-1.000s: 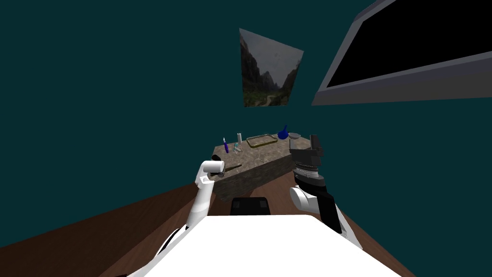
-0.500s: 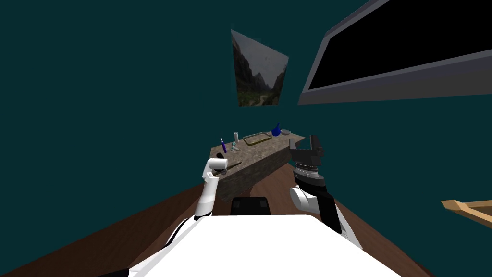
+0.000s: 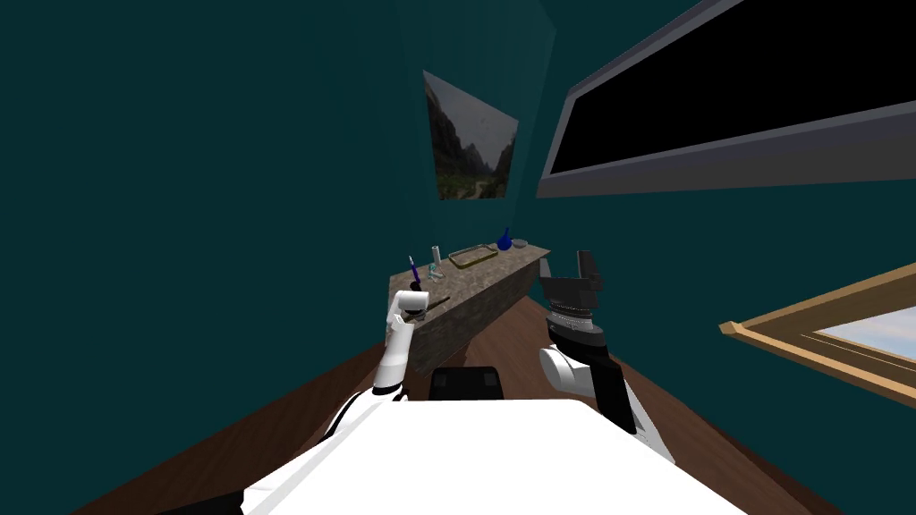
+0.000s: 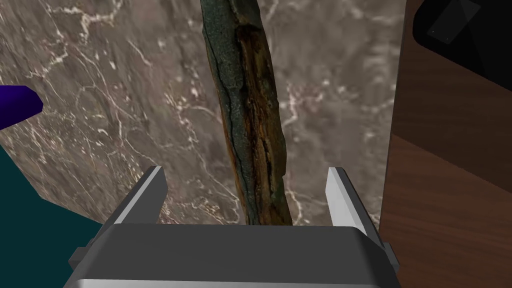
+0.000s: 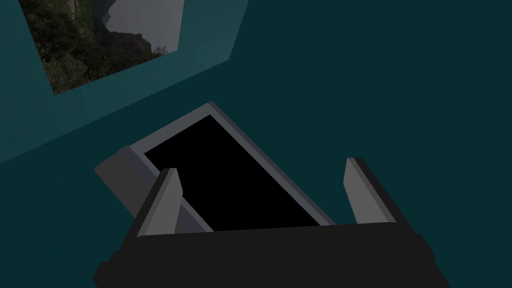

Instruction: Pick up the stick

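**Stick sits between wide fingers**

We're right over it now. The left end effector hangs above the marbled worktop, fingers spread wide. The stick runs lengthwise up the gap between them, with bare stone showing on both sides, so nothing is pinched yet. It lies flat near the worktop's front corner, well apart from the purple tip at the edge. Its near end is hidden under the end effector's dark body.

What are we dealing with? Dark, cracked bark with a rusty seam down the middle. We'd call it stiff and probably light, and rough enough that it shouldn't slip. The worry is that the crust flakes off under pressure.

The best hold looks like a straight squeeze across the width, right where the fingers stand, on the thicker stretch rather than a thin end. The fingers also need to come low enough to catch the sides, not just the crown.

The right end effector is raised off to the side, fingers wide apart and holding nothing.
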{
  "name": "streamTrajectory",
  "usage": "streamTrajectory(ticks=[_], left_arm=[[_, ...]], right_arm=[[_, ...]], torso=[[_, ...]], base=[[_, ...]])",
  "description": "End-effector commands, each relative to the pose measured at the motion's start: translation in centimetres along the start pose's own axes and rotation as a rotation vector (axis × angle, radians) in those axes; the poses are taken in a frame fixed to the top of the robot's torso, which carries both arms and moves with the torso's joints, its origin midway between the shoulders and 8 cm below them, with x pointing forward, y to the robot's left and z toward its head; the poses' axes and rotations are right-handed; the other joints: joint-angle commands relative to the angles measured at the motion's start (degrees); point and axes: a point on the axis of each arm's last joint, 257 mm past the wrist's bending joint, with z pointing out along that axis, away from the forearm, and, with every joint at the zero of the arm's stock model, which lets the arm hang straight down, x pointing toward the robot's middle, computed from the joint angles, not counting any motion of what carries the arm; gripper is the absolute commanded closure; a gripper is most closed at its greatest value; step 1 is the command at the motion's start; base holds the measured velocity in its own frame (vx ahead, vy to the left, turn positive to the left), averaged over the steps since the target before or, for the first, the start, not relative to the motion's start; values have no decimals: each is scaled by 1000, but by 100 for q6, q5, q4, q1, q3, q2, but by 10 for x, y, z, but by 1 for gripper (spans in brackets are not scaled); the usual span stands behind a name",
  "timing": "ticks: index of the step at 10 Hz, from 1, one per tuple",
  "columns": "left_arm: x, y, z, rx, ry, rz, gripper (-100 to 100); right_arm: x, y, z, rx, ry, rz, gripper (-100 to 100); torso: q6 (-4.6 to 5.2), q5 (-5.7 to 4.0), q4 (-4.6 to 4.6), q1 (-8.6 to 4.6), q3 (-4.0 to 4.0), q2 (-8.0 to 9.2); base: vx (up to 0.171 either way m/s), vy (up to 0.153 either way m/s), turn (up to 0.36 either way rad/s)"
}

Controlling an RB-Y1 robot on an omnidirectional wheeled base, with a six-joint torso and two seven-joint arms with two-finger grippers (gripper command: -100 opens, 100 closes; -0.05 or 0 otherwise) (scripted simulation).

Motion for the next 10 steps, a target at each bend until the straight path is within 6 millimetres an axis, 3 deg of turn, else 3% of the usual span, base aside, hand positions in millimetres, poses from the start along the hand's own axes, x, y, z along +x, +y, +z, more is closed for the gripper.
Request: streamTrajectory(ticks=[1, 5, 6, 7, 10], left_arm=[[0, 0, 0, 0, 0, 0, 100], [0, 0, 0, -1, 0, -2, 100], [0, 0, 0, -1, 0, -2, 0], [-4, 5, -4, -5, 15, 26, 100], [-13, 12, -13, -3, 43, 84, 100]], right_arm=[[0, 0, 0, 0, 0, 0, 0], [0, 0, 0, 0, 0, 0, 0], [0, 0, 0, 0, 0, 0, 0], [0, 0, 0, 0, 0, 0, 0], [0, 0, 0, 0, 0, 0, 0]], torso=[[0, 0, 0, 0, 0, 0], [5, -6, -7, -21, -16, -25], [5, -7, -7, -22, -16, -26], [5, -7, -7, -22, -16, -26], [4, -16, -15, -71, -40, -68]], base=[[-9, 9, 7], [-2, 1, 1], [0, 0, 0], [78, -78, 318], [126, -129, 256]])
